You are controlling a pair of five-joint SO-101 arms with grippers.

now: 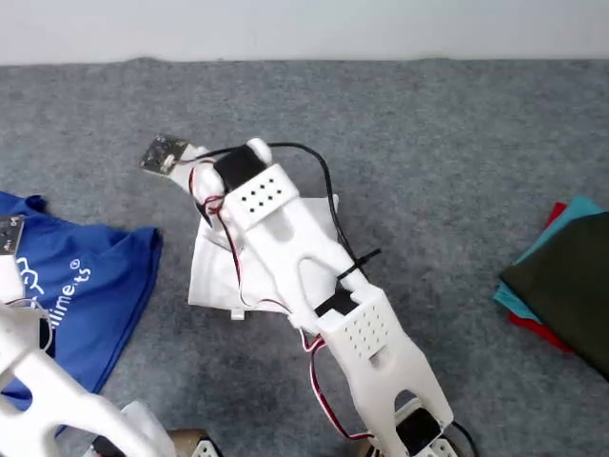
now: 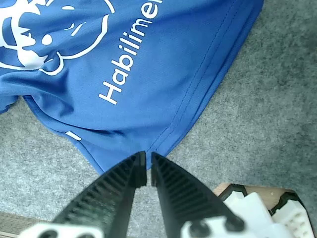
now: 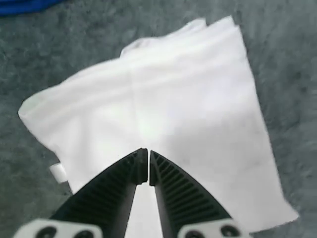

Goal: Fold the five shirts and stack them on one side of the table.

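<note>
Far right on the table (image 1: 428, 143), stacked shirts (image 1: 561, 286)

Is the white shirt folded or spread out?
Folded. The white shirt lies as a compact, roughly rectangular pad, with stacked layers showing along one edge.

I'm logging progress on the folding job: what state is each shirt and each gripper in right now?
White cloth shirt: folded, lying flat.
Blue printed shirt: unfolded, spread out.
Stack of dark, teal and red shirts: folded, piled together.
Left gripper: shut, empty.
Right gripper: shut, empty.
</note>
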